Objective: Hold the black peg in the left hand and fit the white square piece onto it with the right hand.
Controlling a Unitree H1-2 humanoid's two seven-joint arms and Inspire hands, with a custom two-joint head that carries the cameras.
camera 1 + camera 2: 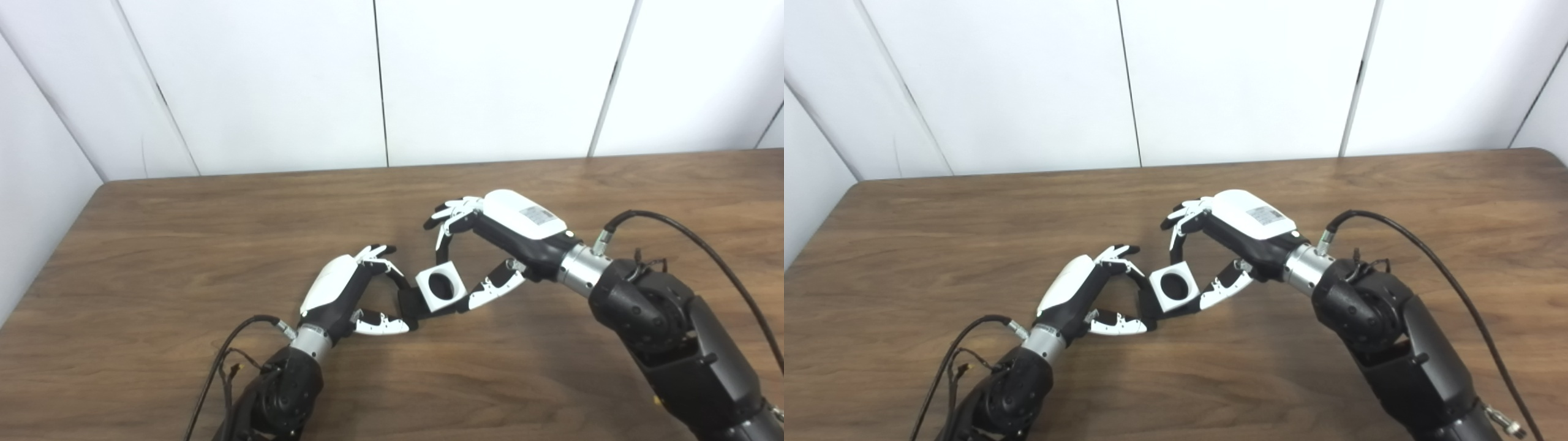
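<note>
Square piece [440, 286]: white, round hole facing up toward the camera, tilted, above the bench. Peg [408, 304]: black, touching the piece's left side, mostly hidden.

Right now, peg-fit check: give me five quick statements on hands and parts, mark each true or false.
1. The left hand is shut on the black peg. True.
2. The white square piece lies flat on the table, away from both hands. False: it sits between the two hands, with the right hand pinching it and its face turned toward the camera.
3. The white square piece has a round hole in its face. True.
4. The right hand is open and resting idle at the table's far right edge. False: it is at mid-table, shut on the piece.
5. The two hands are far apart. False: they meet at the piece.
</note>
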